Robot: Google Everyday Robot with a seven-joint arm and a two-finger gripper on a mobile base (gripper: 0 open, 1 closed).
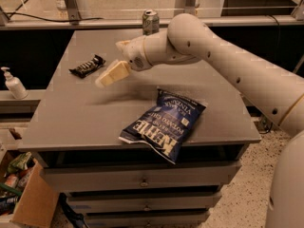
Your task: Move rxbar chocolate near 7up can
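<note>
Grey drawer cabinet, speckled floor

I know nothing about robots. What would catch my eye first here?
The thick white arm reaches in from the right across the grey table, its gripper hovering over the table's left-centre, just right of the rxbar chocolate. Next comes the big blue chip bag lying at the front edge, one corner hanging over. The 7up can stands upright at the far edge, behind the arm.
</note>
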